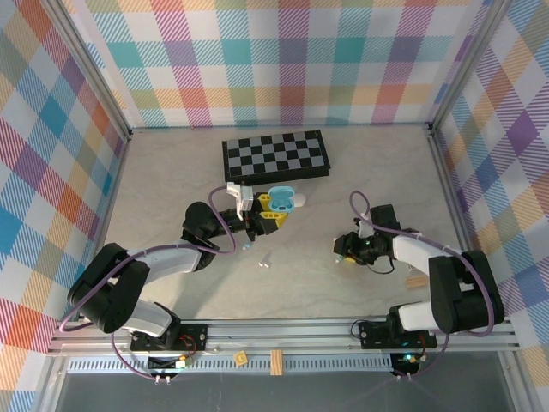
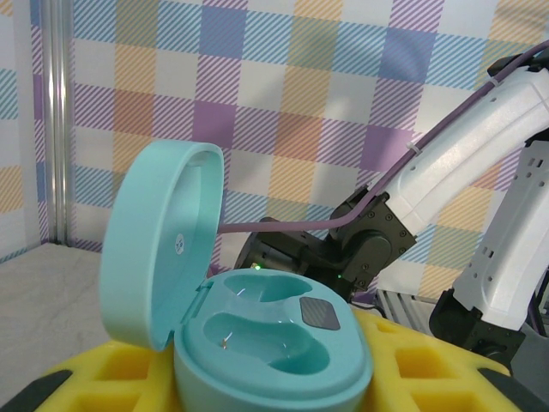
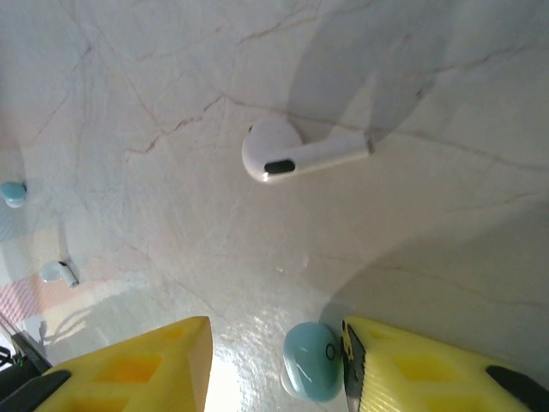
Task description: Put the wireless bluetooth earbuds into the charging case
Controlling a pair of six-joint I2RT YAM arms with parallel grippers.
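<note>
Light blue earbud (image 3: pixel 310 360) between jaws of right gripper (image 3: pixel 276 369), against one.

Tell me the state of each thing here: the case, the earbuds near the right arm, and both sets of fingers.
Case: open, lid up, both wells empty.
Left fingers: shut on case.
Right fingers: open, low over table.
Blue earbud: on table between right fingers, ungripped.
White earbud: lying loose on table.
</note>
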